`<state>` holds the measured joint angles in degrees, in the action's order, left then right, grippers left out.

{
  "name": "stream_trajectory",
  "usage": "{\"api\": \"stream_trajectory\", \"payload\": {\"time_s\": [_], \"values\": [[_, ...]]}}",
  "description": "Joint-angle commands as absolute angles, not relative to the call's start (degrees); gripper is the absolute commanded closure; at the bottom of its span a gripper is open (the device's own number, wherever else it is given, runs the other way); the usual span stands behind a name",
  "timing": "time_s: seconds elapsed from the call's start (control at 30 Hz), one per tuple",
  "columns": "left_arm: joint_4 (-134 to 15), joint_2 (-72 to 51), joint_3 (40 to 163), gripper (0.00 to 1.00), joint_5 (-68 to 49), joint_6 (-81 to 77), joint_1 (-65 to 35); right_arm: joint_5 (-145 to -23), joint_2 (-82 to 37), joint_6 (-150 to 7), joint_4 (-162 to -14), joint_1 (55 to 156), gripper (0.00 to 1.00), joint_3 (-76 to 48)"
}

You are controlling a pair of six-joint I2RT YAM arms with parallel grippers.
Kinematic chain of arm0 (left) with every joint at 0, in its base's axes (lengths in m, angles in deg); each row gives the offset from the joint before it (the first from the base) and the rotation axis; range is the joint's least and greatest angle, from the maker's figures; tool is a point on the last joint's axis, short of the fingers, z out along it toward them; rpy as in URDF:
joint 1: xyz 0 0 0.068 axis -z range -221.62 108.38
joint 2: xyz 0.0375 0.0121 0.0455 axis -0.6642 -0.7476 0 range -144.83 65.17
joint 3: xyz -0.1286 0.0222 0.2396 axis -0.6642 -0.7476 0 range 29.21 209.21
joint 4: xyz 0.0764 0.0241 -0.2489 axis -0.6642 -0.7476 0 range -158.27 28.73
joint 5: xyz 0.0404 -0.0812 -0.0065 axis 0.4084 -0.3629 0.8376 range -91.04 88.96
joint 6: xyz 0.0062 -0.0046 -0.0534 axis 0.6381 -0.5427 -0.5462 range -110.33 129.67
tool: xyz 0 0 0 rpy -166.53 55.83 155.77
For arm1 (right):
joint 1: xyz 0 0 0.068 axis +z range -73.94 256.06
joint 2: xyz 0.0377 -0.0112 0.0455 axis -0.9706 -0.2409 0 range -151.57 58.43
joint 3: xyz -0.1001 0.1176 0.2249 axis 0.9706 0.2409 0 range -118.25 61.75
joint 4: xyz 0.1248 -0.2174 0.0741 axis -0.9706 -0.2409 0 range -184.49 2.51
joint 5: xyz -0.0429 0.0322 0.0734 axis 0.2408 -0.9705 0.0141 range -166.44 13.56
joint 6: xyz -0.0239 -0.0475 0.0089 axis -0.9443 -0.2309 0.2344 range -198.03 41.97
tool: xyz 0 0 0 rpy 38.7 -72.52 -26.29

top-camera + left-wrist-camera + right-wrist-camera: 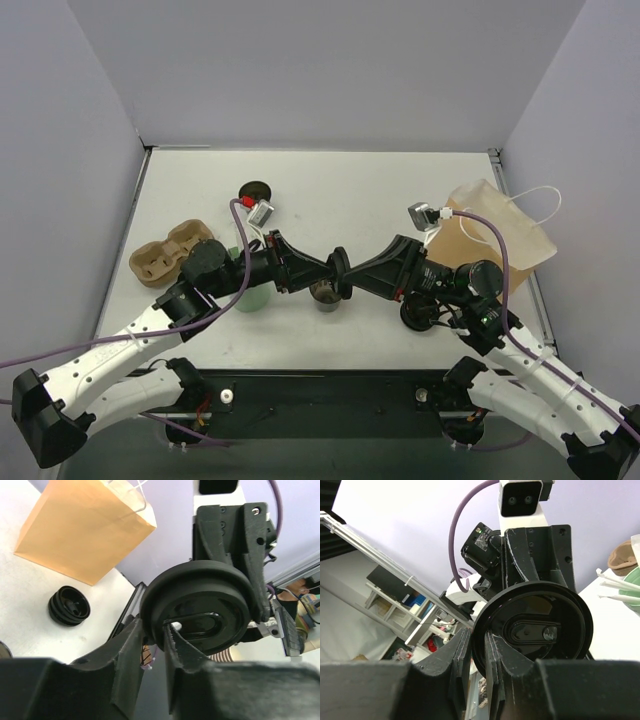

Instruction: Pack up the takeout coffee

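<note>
I have both grippers meeting in mid-air above the table [400, 190], with one flat black lid [200, 587] held roughly on edge between them. The right gripper [477, 640] has its jaws drawn narrow on the lid's rim and grips it. The left gripper [155, 635] comes at the same lid from the opposite side, with a finger on each face of the rim. Its jaws stand partway apart, and I cannot tell whether they press on the lid or only straddle it. The takeout coffee [418, 316] is in neither hand. It sits on the table behind the right gripper, under that arm's wrist, dark inside. From the left gripper it lies well ahead and off to the left. A brown paper bag [490, 240] stands farther back behind the right gripper, near the coffee. Below where the two grippers meet stands a silver-grey cup with a brown inside [327, 296]. A green cup [255, 298] sits behind the left gripper, beneath its arm.
</note>
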<state>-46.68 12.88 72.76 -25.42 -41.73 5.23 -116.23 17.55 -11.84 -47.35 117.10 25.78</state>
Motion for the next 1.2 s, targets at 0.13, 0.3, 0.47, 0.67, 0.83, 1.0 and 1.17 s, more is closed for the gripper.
{"api": "stream_trajectory", "payload": {"time_s": [0.13, 0.3, 0.47, 0.67, 0.83, 1.0, 1.17], "values": [[-42.4, 14.0, 73.0, 0.94, -25.5, -43.3, 6.0, -114.6, 18.8, -12.0, -41.9, 117.6, 0.69, 27.6], [-67.6, 15.9, 79.6, 1.0, -17.4, -35.4, 6.0, -108.7, 24.2, -23.2, -72.3, 117.6, 0.36, 22.3], [-90.4, 13.9, 87.0, 1.0, -5.7, -26.3, 5.9, -92.4, 30.1, -34.6, -101.3, 117.7, 0.07, 15.7], [-106.9, 3.5, 96.5, 1.0, 2.0, -21.9, 6.4, -85.1, 32.1, -39.8, -116.0, 117.6, 0.01, 11.8], [-112.2, -5.0, 103.4, 1.0, 5.0, -20.4, 7.4, -79.1, 28.2, -43.0, -125.1, 117.6, 0.02, 6.4], [-112.5, -12.9, 107.3, 1.0, 5.6, -20.0, 8.1, -78.4, 26.9, -43.7, -126.7, 117.7, 0.03, 5.1], [-111.5, -19.6, 109.4, 1.0, 4.8, -20.0, 8.3, -75.1, 27.4, -44.4, -126.8, 117.7, 0.03, 7.3]]}}
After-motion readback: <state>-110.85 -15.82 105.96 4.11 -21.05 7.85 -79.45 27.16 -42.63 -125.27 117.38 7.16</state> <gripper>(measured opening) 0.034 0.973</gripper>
